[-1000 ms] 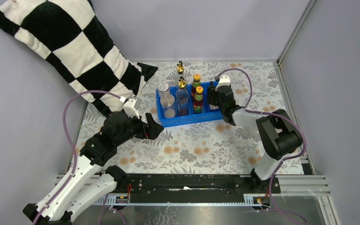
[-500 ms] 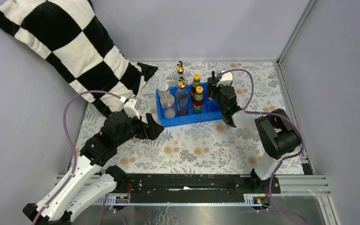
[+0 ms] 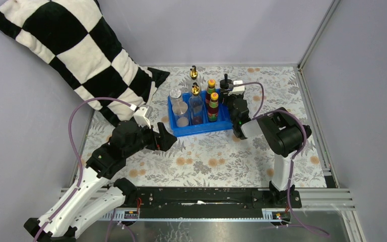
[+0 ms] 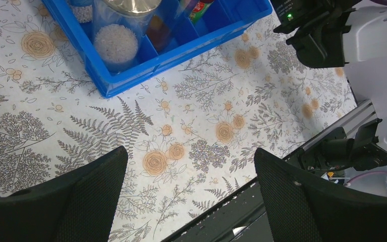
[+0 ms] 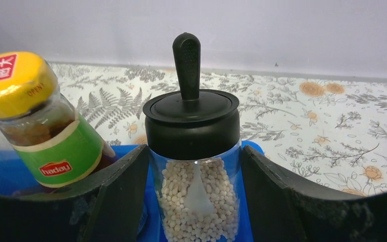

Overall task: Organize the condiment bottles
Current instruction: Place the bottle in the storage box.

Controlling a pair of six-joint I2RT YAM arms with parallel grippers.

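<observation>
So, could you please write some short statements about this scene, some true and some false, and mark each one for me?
1. The left pincer is open and holds nothing. True.
2. The right pincer is closed on a black-capped clear shaker filled with white granules. True.
3. The clear gold-spouted bottle at the far side stands inside the blue plastic compartment tray. False: it stands on the flowered table, behind the tray.
4. The black-and-white checkered pillow lies against the right wall. False: it leans in the far left corner.
</observation>
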